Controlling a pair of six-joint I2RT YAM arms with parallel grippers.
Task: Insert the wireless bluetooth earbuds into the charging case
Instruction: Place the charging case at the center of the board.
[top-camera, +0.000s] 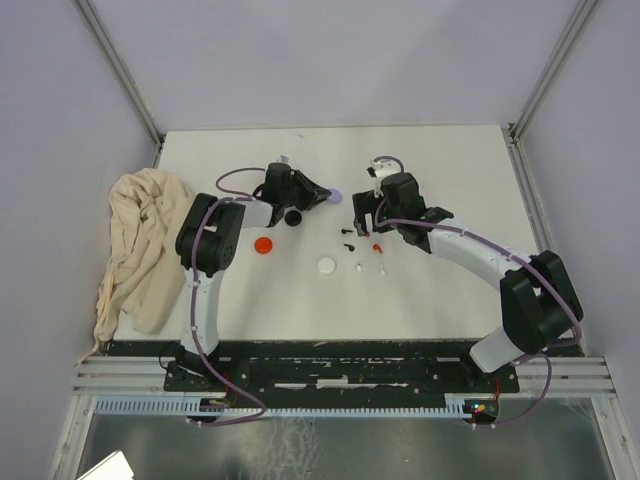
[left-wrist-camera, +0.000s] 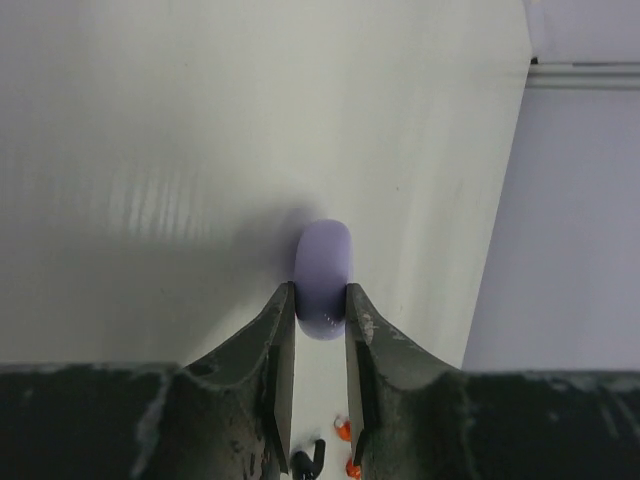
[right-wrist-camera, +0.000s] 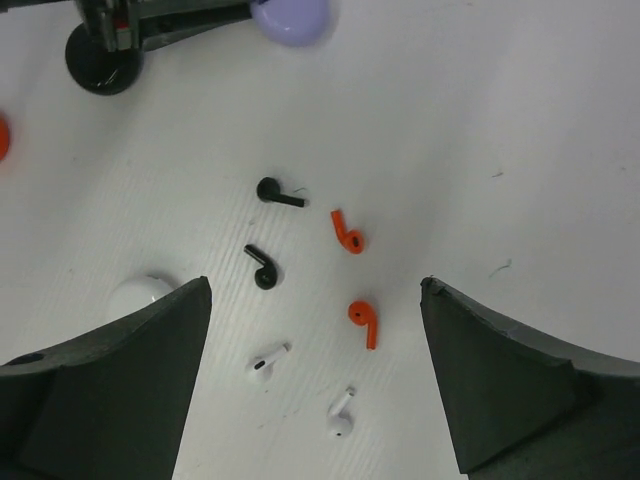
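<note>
My left gripper (left-wrist-camera: 321, 296) is shut on a lilac round charging case (left-wrist-camera: 323, 270), held on edge at the table's far middle (top-camera: 334, 197). The wireless bluetooth earbuds lie loose on the white table below my right gripper (right-wrist-camera: 315, 292), which hangs open above them and touches none. In the right wrist view there are two black earbuds (right-wrist-camera: 278, 193) (right-wrist-camera: 261, 268), two red ones (right-wrist-camera: 348, 232) (right-wrist-camera: 365, 322) and two white ones (right-wrist-camera: 268, 360) (right-wrist-camera: 341, 415). In the top view my right gripper (top-camera: 365, 216) stands just right of the lilac case.
A black round case (top-camera: 294, 216) lies beside the left gripper. A red case (top-camera: 263, 245) and a white case (top-camera: 326, 265) sit nearer the front. A crumpled beige cloth (top-camera: 140, 245) covers the table's left edge. Grey walls close in the table on three sides.
</note>
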